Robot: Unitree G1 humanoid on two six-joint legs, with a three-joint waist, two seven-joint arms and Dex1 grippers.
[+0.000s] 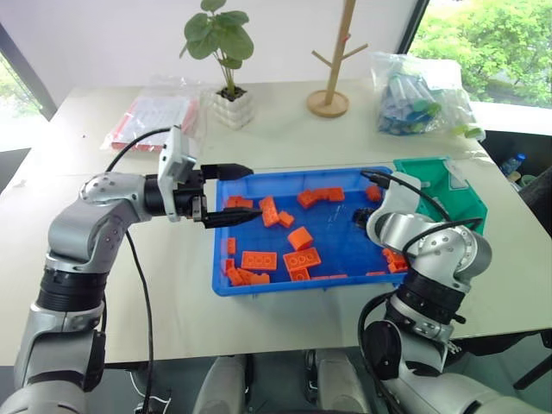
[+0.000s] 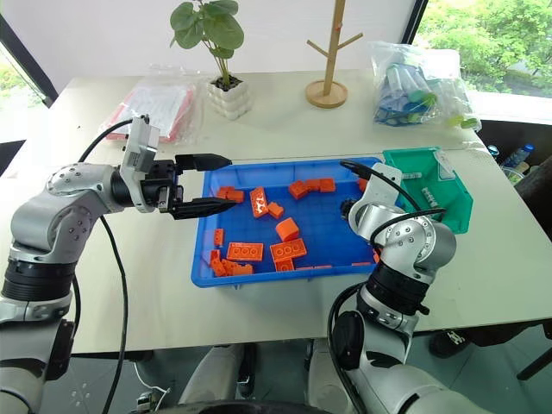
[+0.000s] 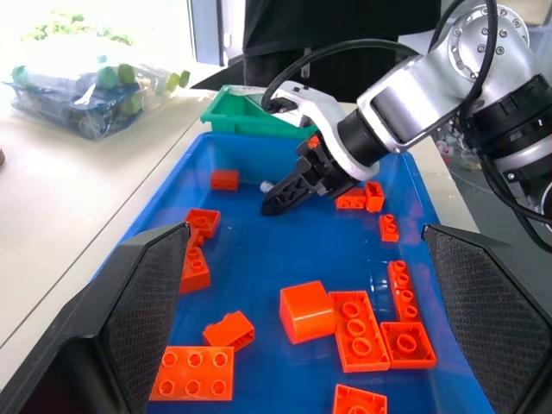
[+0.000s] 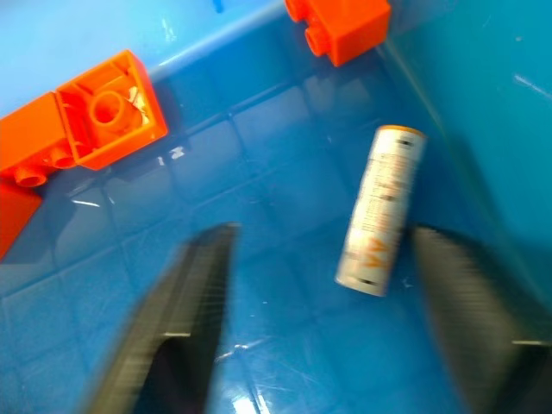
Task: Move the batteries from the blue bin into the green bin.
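Now the right gripper (image 4: 319, 285), fingers apart around a battery (image 4: 381, 210) in the blue bin (image 1: 345, 250), should center before closing; left gripper (image 1: 231, 194) open.

Bare blue bin (image 4: 259, 181) floor surrounds the battery (image 4: 380, 210); an orange brick (image 4: 341, 26) lies at 12 o'clock, the bin wall (image 4: 483, 103) rises close at 3 o'clock.

blue bin (image 4: 259, 155): glossy smooth plastic | battery (image 4: 380, 210): printed silvery wrap | bricks (image 3: 360, 323): glossy orange plastic | worktop (image 1: 103, 224): matt pale
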